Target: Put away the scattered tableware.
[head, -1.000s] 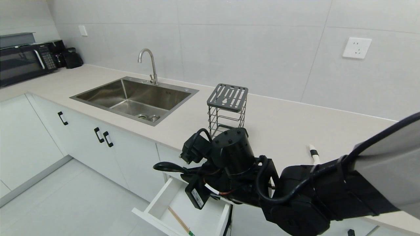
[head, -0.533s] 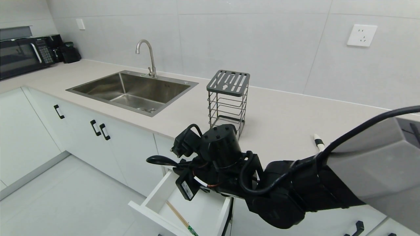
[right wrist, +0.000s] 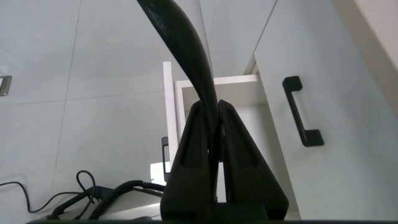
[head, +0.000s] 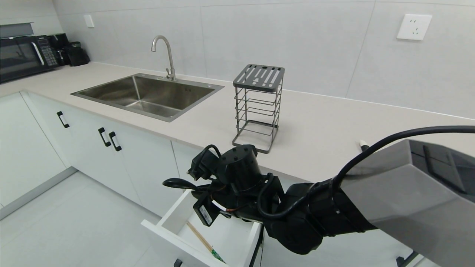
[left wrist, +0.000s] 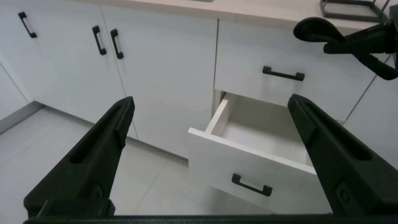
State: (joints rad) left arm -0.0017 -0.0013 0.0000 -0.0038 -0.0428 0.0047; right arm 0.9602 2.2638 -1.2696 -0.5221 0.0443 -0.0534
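Note:
A black spoon (head: 178,183) sticks out level from my right gripper (head: 202,190), which is shut on its handle, above the open white drawer (head: 165,230). In the right wrist view the spoon (right wrist: 179,45) runs out from between the shut fingers (right wrist: 249,165) of the right gripper (right wrist: 213,111), with the drawer's rim (right wrist: 168,93) below. A pair of chopsticks (head: 204,243) lies inside the drawer. My left gripper (left wrist: 210,106) stands wide open and holds nothing, facing the drawer front (left wrist: 242,177) from farther out; the spoon (left wrist: 316,28) is in that view too.
A dark wire utensil rack (head: 258,107) stands on the beige counter (head: 326,133). A white stick with a black band (head: 362,144) lies to its right, partly behind my arm. The sink (head: 148,94) and microwave (head: 20,55) are to the left. Closed drawers and cabinet doors (head: 105,139) flank the open one.
The head camera has shifted, so the counter and rack sit differently in the picture. My right gripper still holds the spoon over the open drawer, and has moved a little to the left.

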